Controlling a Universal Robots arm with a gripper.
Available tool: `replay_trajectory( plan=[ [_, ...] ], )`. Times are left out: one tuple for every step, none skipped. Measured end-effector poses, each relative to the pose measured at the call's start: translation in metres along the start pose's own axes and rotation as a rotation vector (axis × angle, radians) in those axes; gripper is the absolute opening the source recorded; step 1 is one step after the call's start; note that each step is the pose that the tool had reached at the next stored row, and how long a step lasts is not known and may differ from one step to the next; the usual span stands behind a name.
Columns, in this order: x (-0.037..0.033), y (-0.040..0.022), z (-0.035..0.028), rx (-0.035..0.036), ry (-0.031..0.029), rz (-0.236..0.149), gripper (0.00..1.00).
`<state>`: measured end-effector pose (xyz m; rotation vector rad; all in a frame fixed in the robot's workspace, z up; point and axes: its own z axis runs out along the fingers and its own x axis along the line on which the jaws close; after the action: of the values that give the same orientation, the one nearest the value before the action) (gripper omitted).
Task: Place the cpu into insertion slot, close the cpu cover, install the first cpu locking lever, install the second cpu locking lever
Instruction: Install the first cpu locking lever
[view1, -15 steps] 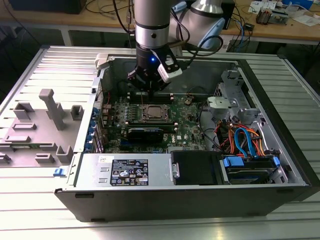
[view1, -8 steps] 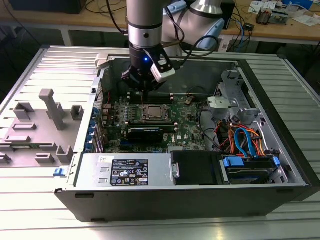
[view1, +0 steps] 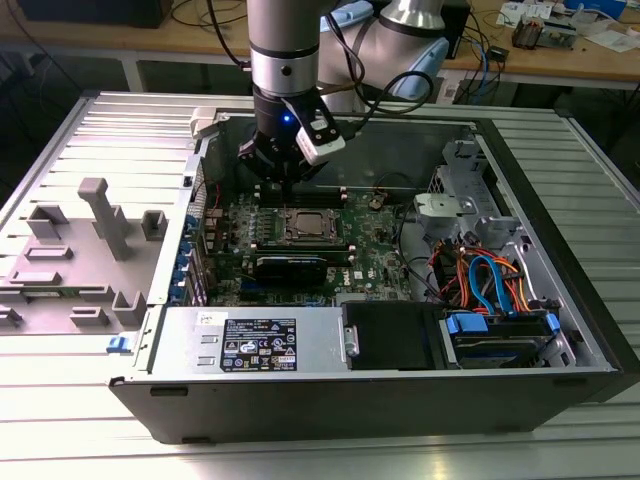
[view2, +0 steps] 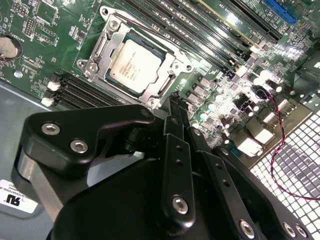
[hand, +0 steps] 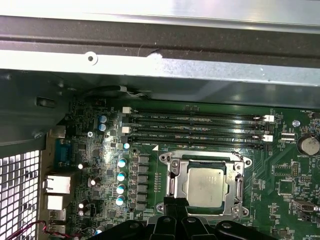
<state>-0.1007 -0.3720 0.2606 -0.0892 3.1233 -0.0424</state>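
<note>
Exterior view, left to right.

Left: grey blocks (view1: 97, 205) stand on the table beside the open case (view1: 350, 400), well apart from the work.

Centre: the gripper (view1: 283, 177) hangs inside the case, just above the board at the far edge of the slot (view2: 90, 66). The cpu (view1: 306, 226) sits in the slot, silver top up. In both wrist views the cover (hand: 236, 175) lies flat around the cpu (hand: 205, 186), which shows through its cut-out. I cannot tell if either lever is latched.

Claw: narrow, with the tips together (view2: 176, 100) and nothing held. The tips are close to the socket rim.

Right: blue and orange cables (view1: 490, 285) run by the drive bay, clear of the arm.

Risks (judgement):
- A tip that comes down off-line would hit the cover or the small parts beside the socket, not a lever.
- If a lever slips off the closed tips, it could spring back.
- If the chip is not fully seated, pressing on the cover could damage the socket contacts.
</note>
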Motion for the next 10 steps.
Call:
replay_trajectory(
  plan=[
    [0.0000, 0.0000, 0.0000, 0.0000, 0.0000, 0.000, 0.11],
    [0.0001, 0.0000, 0.0000, 0.0000, 0.0000, 0.000, 0.11],
    [0.0001, 0.0000, 0.0000, 0.0000, 0.0000, 0.000, 0.11],
    [0.0001, 0.0000, 0.0000, 0.0000, 0.0000, 0.000, 0.11],
    [0.0001, 0.0000, 0.0000, 0.0000, 0.0000, 0.000, 0.11],
    [0.0002, 0.0000, 0.0000, 0.0000, 0.0000, 0.000, 0.11],
    [0.0002, 0.0000, 0.0000, 0.0000, 0.0000, 0.000, 0.11],
    [0.0002, 0.0000, 0.0000, 0.0000, 0.0000, 0.000, 0.11],
    [0.0002, 0.0000, 0.0000, 0.0000, 0.0000, 0.000, 0.11],
    [0.0003, 0.0000, 0.0000, 0.0000, 0.0000, 0.000, 0.11]
  ],
)
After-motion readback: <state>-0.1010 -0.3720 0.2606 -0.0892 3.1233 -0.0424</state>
